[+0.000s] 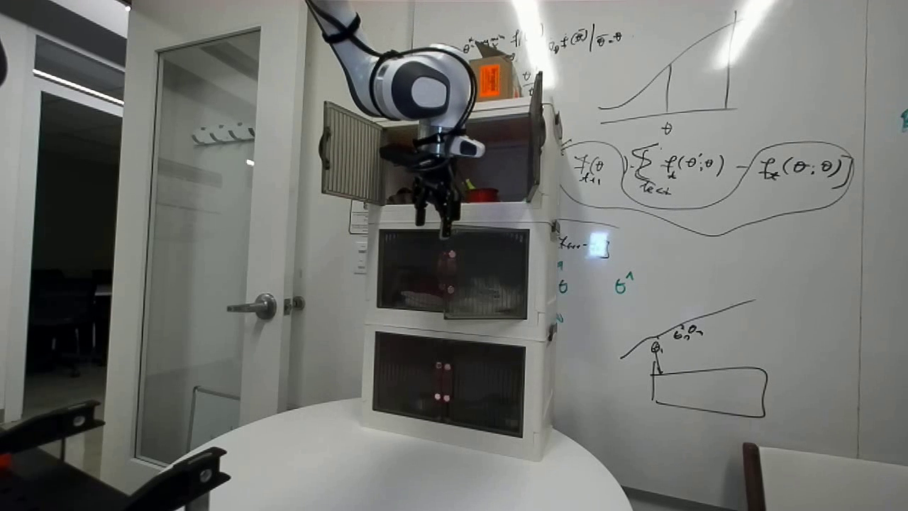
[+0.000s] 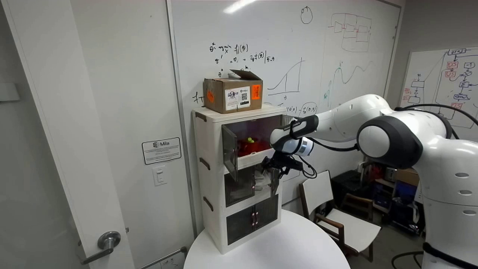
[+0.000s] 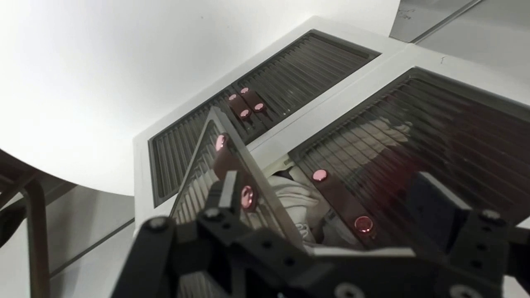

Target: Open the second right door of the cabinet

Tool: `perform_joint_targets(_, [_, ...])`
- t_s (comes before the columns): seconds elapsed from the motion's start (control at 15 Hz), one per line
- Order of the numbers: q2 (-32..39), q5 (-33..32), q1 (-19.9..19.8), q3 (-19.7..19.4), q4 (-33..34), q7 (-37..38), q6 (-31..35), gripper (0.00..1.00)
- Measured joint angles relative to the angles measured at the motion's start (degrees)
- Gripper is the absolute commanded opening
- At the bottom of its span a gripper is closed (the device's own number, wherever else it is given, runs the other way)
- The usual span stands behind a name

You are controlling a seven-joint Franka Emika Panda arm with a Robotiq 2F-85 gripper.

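Observation:
The second right door (image 1: 493, 284) of the white cabinet (image 1: 408, 323) stands ajar, its free edge swung out from the middle tier; the gap also shows in an exterior view on this door (image 2: 275, 183). In the wrist view, the ajar door (image 3: 198, 182) slants across the left, with a brown handle (image 3: 225, 161) carrying pink studs. My gripper (image 3: 337, 192) is open, with nothing held between its fingers. Its left finger overlaps the handle in that view; whether they touch, I cannot tell. In an exterior view the gripper (image 1: 433, 223) hangs in front of the door's upper edge.
Both top-tier doors are swung wide, the left one (image 1: 352, 152) and the right one (image 1: 535, 138), close to the arm. Pale cloth (image 3: 298, 198) lies inside the middle tier. A cardboard box (image 2: 213, 106) sits on top. The cabinet stands on a round white table (image 1: 319, 454).

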Motion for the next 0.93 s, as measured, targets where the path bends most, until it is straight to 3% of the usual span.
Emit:
perform_joint_targets(0.33, [1.75, -3.12, -0.15, -2.36, 0.08, 0.79, 4.59, 1.00])
perform_joint_targets(0.93, [2.72, -9.73, -0.33, -7.36, 0.53, 4.09, 5.03, 1.00])
